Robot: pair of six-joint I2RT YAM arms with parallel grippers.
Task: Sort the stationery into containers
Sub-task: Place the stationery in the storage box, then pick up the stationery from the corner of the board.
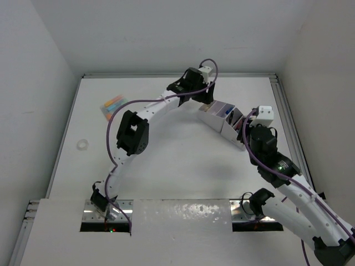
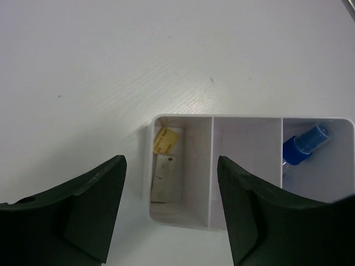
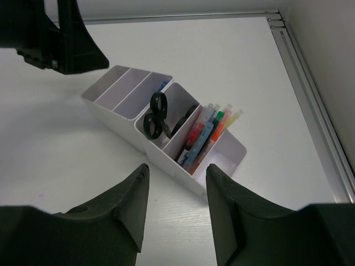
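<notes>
The white organiser (image 1: 219,117) stands at the back right of the table. My left gripper (image 2: 171,166) hangs open and empty above its end compartment, where a white block (image 2: 164,178) and a yellow label (image 2: 166,139) lie. Two compartments along lies a blue-capped piece (image 2: 304,144). My right gripper (image 3: 177,172) is open with nothing in it, just short of the organiser's (image 3: 166,158) near wall. Black-handled scissors (image 3: 155,116) and several markers and pens (image 3: 208,133) stand in its compartments. A clear pack of pastel highlighters (image 1: 112,105) lies on the table at the back left.
A small clear ring (image 1: 83,144) lies near the table's left edge. A metal rail (image 3: 310,83) runs along the right edge, close to the organiser. The left gripper's dark body (image 3: 61,39) hangs over the organiser's far end.
</notes>
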